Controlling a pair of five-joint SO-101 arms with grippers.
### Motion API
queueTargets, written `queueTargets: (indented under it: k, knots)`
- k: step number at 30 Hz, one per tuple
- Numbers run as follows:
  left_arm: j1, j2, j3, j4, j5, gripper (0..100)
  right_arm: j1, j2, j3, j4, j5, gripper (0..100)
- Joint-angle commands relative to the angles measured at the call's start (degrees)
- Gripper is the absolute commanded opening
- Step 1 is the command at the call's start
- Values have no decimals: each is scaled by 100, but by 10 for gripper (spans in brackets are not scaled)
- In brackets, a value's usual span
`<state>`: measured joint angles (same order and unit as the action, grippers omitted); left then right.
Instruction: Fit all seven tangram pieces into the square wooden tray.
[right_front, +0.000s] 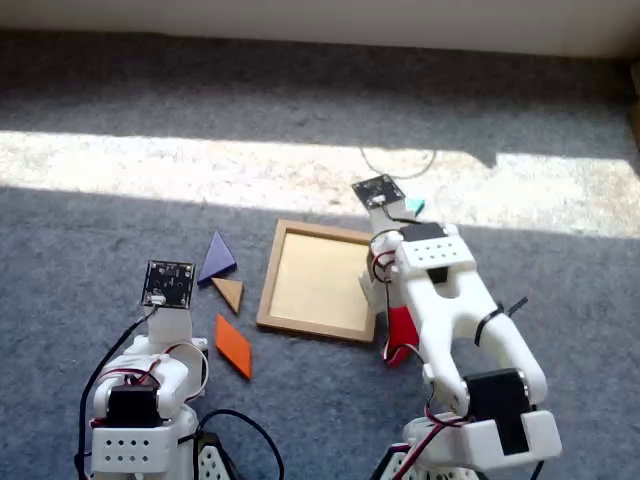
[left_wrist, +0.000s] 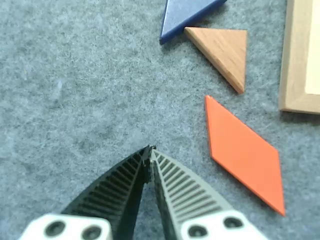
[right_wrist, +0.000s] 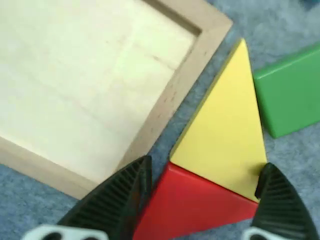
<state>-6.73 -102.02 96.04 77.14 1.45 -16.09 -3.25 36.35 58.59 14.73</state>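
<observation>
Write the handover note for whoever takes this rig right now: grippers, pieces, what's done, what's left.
Left gripper: shut, holding nothing, over carpet beside the orange parallelogram.
Right gripper: open, one finger on either side of the red piece and yellow triangle.
Blue triangle and wood-coloured triangle lie on one side of the tray. The green piece and teal piece lie on the other.
Done: no piece seen in the tray.
Left: all seven.

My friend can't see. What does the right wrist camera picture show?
The open right gripper straddles a red piece on grey carpet. A yellow triangle lies against the red piece, with a green piece beside it and the wooden tray alongside.
</observation>
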Motion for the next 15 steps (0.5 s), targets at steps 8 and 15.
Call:
queueTargets:
  k: [8, 15]
  knots:
    - [-75, -224, 110, 18, -44, 6, 163, 488, -629, -40, 325, 324]
    - [-75, -224, 110, 18, -44, 6, 303, 488, -646, -31, 457, 324]
